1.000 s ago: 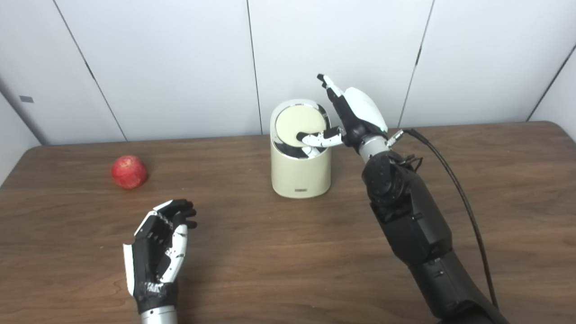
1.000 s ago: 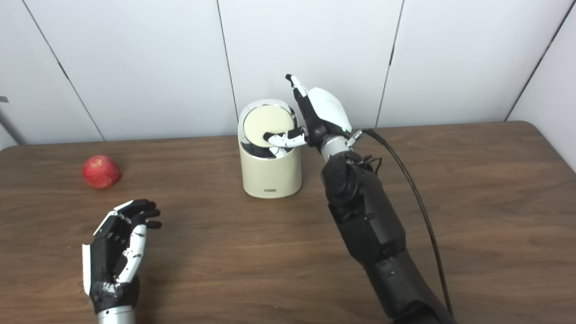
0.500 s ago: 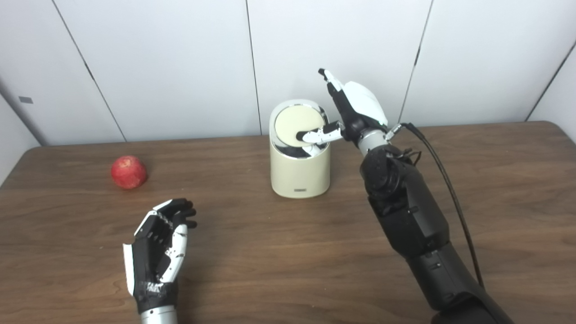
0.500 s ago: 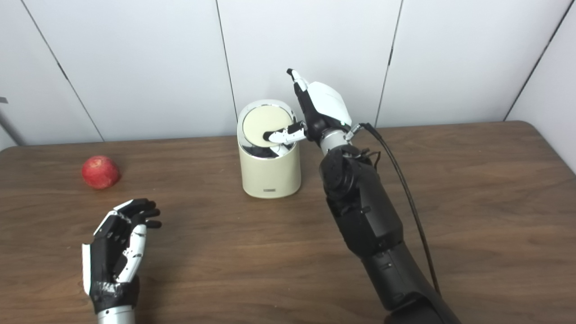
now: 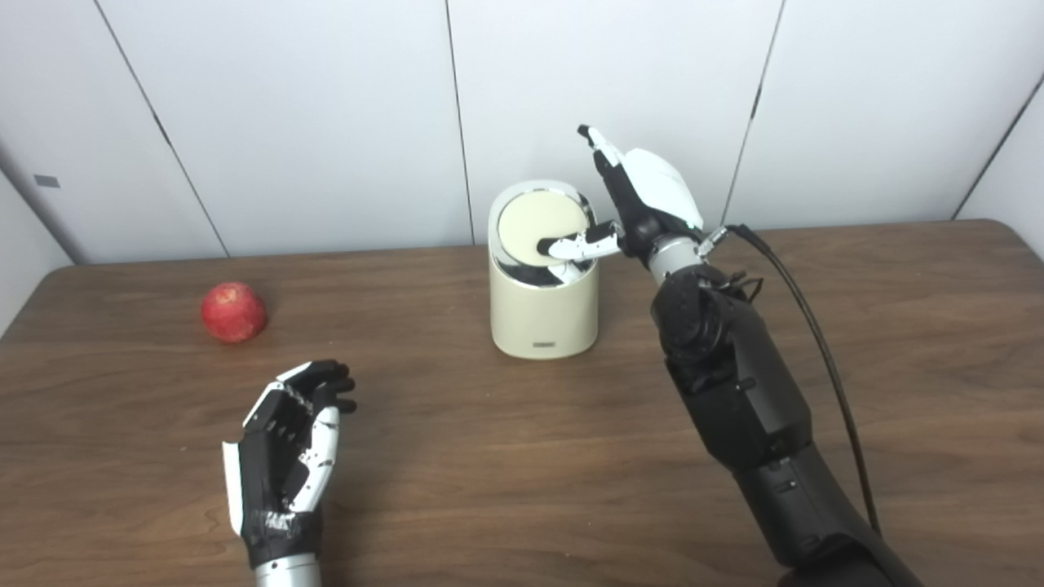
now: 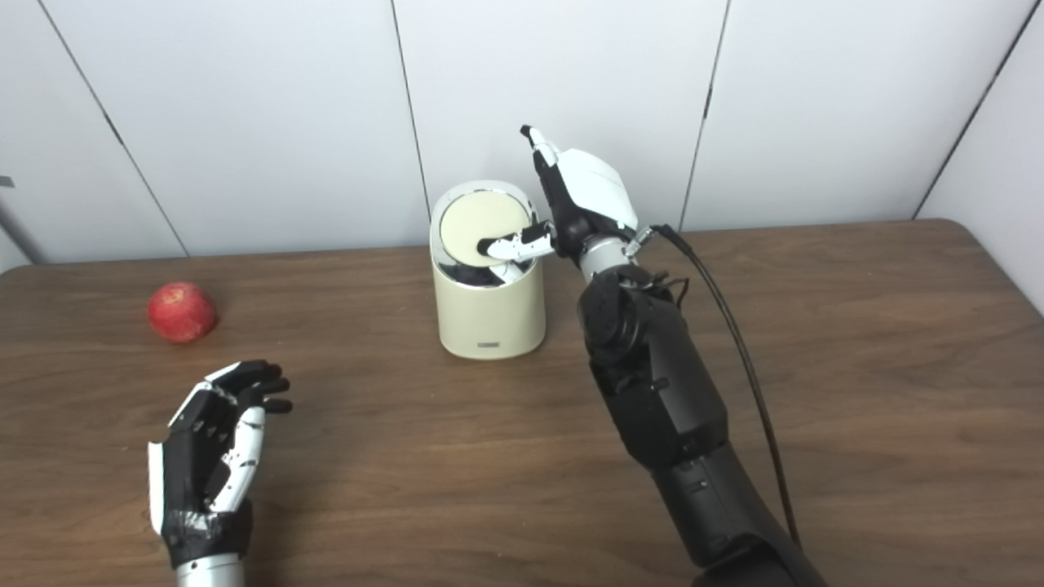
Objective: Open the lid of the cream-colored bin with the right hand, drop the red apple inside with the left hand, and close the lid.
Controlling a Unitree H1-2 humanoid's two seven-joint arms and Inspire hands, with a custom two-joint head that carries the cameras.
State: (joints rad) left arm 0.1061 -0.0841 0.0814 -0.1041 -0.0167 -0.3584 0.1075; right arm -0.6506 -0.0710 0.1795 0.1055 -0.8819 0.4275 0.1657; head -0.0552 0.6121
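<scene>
Left eye view — round cream lid, chrome-rimmed bin.

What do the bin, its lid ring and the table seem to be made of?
Bin: probably matte cream plastic or painted metal; it shows an even colour and no glare. Lid ring: polished metal or chrome plating; it mirrors dark and bright shapes. Table: dark wood or wood-look laminate with visible grain lines; which one is unclear.

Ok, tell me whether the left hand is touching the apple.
Apart. The left eye view shows bare table between the left hand and the red apple.
</scene>
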